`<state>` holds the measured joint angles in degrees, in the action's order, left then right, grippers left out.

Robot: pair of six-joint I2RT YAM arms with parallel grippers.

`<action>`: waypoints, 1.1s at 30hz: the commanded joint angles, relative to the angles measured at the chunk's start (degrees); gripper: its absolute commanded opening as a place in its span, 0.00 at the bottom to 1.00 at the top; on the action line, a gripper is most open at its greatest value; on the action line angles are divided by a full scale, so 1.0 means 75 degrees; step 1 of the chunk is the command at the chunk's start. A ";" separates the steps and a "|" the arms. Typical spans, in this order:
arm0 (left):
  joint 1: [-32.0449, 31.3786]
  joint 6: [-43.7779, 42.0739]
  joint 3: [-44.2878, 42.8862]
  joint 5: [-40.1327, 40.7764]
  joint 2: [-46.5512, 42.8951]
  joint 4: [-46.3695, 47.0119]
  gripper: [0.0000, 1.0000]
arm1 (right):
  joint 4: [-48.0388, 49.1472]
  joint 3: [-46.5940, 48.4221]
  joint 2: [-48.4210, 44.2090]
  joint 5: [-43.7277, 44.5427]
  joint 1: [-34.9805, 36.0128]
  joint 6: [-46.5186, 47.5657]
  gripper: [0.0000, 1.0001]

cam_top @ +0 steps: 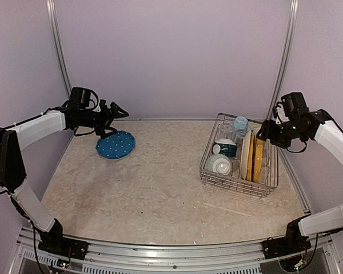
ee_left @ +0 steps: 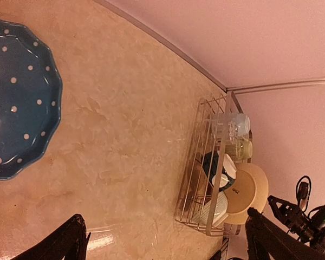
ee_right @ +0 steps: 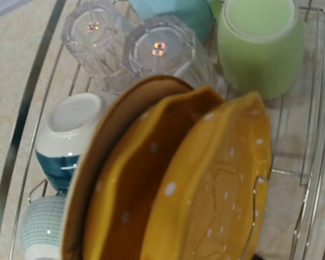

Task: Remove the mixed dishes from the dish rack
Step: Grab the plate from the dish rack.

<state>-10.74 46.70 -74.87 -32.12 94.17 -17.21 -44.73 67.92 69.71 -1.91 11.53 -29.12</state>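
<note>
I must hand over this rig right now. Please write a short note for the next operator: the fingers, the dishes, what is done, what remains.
Left gripper: fingers open, empty, beside the blue white-dotted plate, which lies flat on the table, far left.
Right gripper: over the right side of the silver wire dish rack, near the plates; open or shut cannot be told.
In the rack: two yellow dotted plates, a cream plate, two clear glass tumblers, a light blue mug, a pale green mug, two teal-and-white bowls.
Done: one plate out. Left: all the rest.
</note>
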 commanded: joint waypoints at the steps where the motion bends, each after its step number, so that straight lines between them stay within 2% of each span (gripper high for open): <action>1: -0.0652 -0.0888 -0.0304 0.0237 -0.0284 -0.0457 0.97 | 0.0004 -0.0181 0.0013 0.0192 -0.0092 -0.0390 0.65; 10: -0.1757 -0.1463 -0.0516 0.0988 -0.0116 -0.0899 0.97 | 0.0264 -0.0504 0.0313 0.0196 -0.0099 -0.0892 0.55; 18: -0.2470 -0.1604 -0.0615 0.1127 0.0149 -0.1114 0.97 | 0.0460 -0.0799 0.0739 0.0388 -0.0103 -0.1296 0.51; 23: -0.2662 -0.1561 -0.0683 0.1087 0.0128 -0.1183 0.97 | 0.0418 -0.0736 0.0969 0.0570 -0.0090 -0.1530 0.46; 27: -0.2672 -0.1536 -0.0670 0.1051 0.0054 -0.1168 0.97 | 0.0528 -0.0791 0.0948 0.0721 -0.0075 -0.1598 0.37; 33: -0.2669 -0.1539 -0.0681 0.1065 0.0010 -0.1197 0.97 | 0.0580 -0.0853 0.1023 0.0954 -0.0029 -0.1572 0.36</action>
<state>-30.65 35.88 -78.39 -24.56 94.78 -25.41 -39.44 63.35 75.99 1.15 11.51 -40.18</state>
